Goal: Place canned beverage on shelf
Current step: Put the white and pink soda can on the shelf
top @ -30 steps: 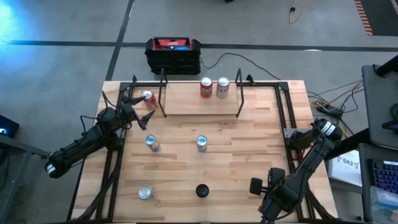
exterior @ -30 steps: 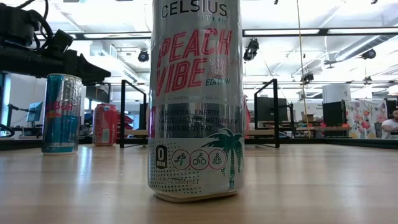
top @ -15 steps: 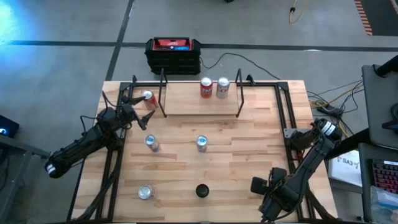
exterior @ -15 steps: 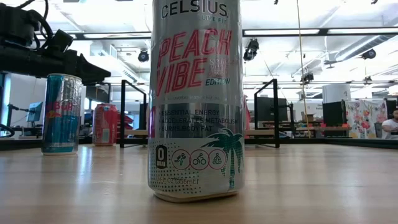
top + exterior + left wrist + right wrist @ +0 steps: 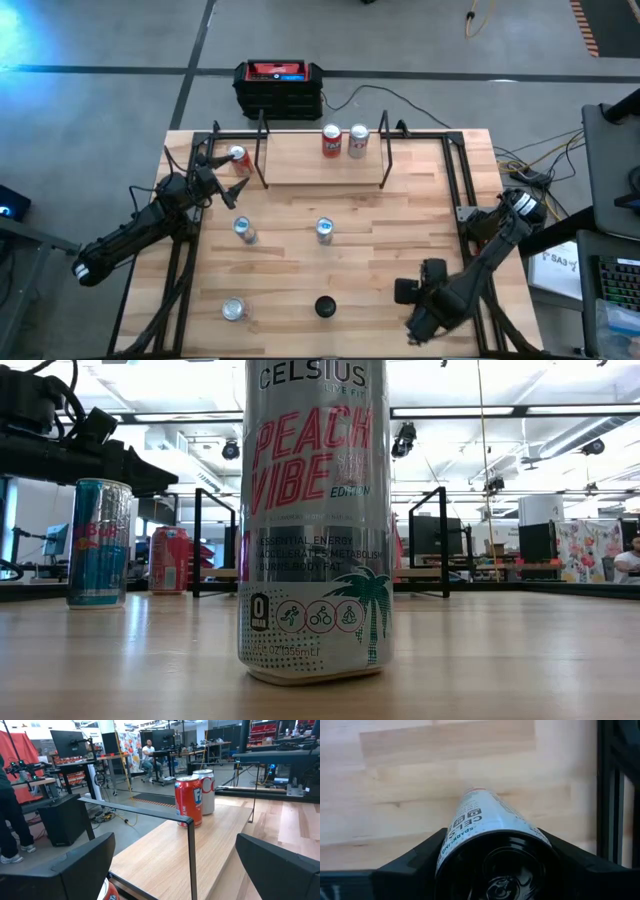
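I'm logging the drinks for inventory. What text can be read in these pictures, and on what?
"CELSIUS", "PEACH VIBE", "EDITION": tall white can nearest the low camera.
Its small print: "ESSENTIAL ENERGY", "BURNS BODY FAT".
"CELS": can in the right gripper.
Blue can and red can: lettering unreadable.

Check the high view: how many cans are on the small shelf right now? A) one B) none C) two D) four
C: two cans, a red can and a silver can, stand side by side on the shelf; the left wrist view shows the same pair on the plank.
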Tool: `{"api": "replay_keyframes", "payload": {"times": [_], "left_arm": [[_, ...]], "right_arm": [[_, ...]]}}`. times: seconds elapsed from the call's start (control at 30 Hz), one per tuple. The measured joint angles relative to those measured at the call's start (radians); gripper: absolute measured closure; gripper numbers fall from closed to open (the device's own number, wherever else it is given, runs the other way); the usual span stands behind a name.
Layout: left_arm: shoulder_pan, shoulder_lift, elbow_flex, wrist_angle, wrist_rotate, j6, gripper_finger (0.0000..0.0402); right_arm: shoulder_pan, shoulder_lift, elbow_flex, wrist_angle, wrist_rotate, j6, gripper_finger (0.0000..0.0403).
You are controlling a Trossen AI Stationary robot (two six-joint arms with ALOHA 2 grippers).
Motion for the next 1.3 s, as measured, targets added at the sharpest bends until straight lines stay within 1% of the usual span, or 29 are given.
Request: {"api": "replay_keyframes", "payload": {"times": [0.17, 0.33, 0.6, 0.7, 0.8, 0.97, 1.1, 1.3], "left_arm": [[0.000, 0.000, 0.000, 0.000, 0.000, 0.000, 0.0003], [0.000, 0.000, 0.000, 0.000, 0.000, 0.000, 0.0003], [0.000, 0.000, 0.000, 0.000, 0.000, 0.000, 0.0003], [0.000, 0.000, 0.000, 0.000, 0.000, 0.000, 0.0003], [0.000, 0.000, 0.000, 0.000, 0.000, 0.000, 0.0003], [0.000, 0.000, 0.000, 0.000, 0.000, 0.000, 0.0003], [0.000, 0.000, 0.000, 0.000, 0.000, 0.000, 0.0003], [0.000, 0.000, 0.000, 0.000, 0.000, 0.000, 0.0003]], "right_arm": [[-0.130, -0.007, -0.001, 0.001, 0.004, -0.277, 0.0161], [-0.285, -0.025, -0.001, 0.046, 0.033, -0.640, 0.0161], [-0.558, -0.048, -0.001, 0.161, 0.014, -0.994, 0.0154], [-0.662, -0.048, -0.001, 0.194, -0.012, -1.083, 0.0153], [-0.759, -0.048, -0.001, 0.256, -0.062, -1.174, 0.0154], [-0.885, -0.032, 0.004, 0.297, -0.112, -1.268, 0.0153], [-0.954, 0.011, 0.029, 0.295, -0.136, -1.343, 0.0153], [-1.010, 0.086, 0.111, 0.264, -0.154, -1.441, 0.0152]]}}
